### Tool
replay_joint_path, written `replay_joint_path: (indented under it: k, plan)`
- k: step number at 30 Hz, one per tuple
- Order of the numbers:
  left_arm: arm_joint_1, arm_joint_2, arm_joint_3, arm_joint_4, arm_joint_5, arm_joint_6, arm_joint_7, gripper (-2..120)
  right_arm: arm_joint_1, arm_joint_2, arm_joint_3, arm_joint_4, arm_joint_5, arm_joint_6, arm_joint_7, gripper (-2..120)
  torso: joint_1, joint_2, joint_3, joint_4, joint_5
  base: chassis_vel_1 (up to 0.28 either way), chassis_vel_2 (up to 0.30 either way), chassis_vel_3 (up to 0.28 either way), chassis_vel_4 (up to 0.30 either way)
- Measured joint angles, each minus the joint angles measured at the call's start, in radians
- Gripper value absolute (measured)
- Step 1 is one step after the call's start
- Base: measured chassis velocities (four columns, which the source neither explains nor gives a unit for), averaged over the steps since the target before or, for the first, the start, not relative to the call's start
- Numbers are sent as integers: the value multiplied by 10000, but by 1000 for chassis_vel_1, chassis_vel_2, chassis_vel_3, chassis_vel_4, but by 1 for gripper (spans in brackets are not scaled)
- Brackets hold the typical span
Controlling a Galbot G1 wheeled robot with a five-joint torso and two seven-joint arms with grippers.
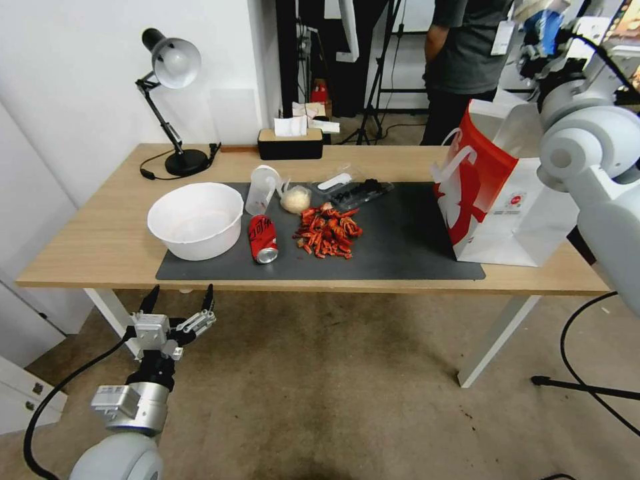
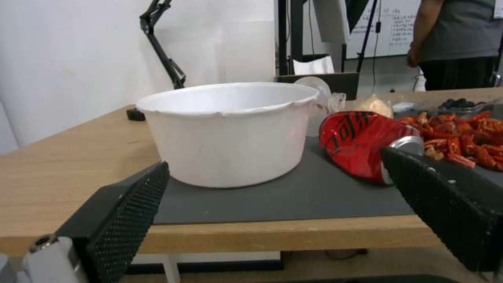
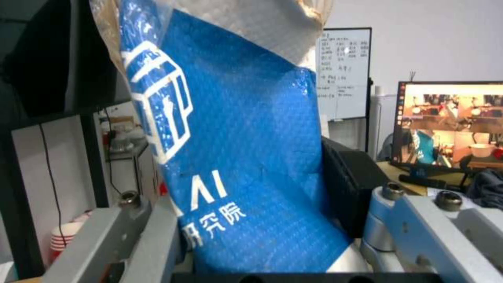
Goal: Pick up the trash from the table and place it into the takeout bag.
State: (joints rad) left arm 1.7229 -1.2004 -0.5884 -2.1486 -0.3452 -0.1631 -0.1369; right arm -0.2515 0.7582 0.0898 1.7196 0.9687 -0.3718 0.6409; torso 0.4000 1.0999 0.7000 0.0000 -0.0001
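On the dark mat [image 1: 407,243] of the table [image 1: 100,243] stand a white bowl [image 1: 195,219], a clear cup [image 1: 261,189] and a wrapped whitish lump [image 1: 296,199]. A red cola can [image 1: 263,239] lies on its side next to a heap of red shells [image 1: 328,231]. The takeout bag [image 1: 500,200] stands at the mat's right end. My left gripper [image 1: 181,297] hovers open before the table's front edge, level with the bowl [image 2: 230,133] and the red can [image 2: 361,137]. My right gripper [image 3: 251,177], raised high above the bag, is shut on a crumpled blue-and-white plastic bag [image 3: 235,129].
A desk lamp [image 1: 175,67] and a tissue box [image 1: 290,141] stand at the table's back. A clear tray [image 1: 357,190] with dark bits lies behind the shells. Someone stands behind the table. A cable and a stand leg [image 1: 587,387] cross the floor on the right.
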Motion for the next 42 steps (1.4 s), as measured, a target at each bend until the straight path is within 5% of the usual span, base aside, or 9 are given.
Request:
replay_joint_path:
  k: [36, 42]
  plan:
    - [-52, 137, -14, 15, -26, -3, 2, 100, -99, 83, 99, -810, -109, -418, 519, 39, 0, 0, -1, 0, 0, 0, 0, 0, 0]
    - [-59, 134, 0, 41, -33, -3, 2, 100, -99, 103, 79, -933, -166, -427, 623, 58, 0, 0, -1, -1, 1, 0, 0, 0, 0]
